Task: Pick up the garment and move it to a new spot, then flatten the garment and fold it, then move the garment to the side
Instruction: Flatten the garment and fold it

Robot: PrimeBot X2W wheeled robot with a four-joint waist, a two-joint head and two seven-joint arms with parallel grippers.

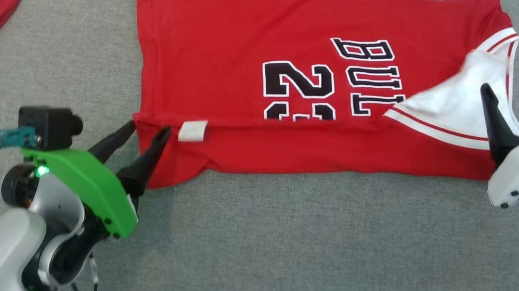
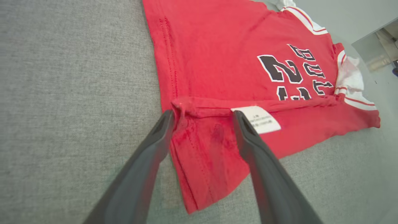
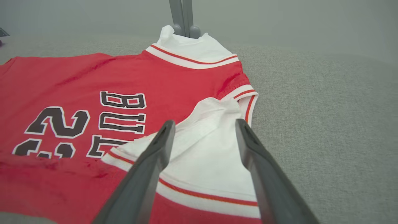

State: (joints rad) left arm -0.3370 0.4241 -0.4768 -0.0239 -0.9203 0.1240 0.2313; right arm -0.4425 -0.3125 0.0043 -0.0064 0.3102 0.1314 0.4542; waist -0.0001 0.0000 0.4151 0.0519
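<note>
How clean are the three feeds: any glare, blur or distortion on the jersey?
Head view: even light, no glare, jersey sharp. Left wrist view: label print blurred, wide-angle stretch toward the edges. Right wrist view: haze toward the top, lettering clear.

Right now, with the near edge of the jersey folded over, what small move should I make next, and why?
Probably move both pincers to the near corners of the jersey and close them on the cloth. The left pincer and right pincer stand open, holding nothing, near either end of the folded strip. The fold already covers the lower numbers, so the folded near edge is the one to grip next.
</note>
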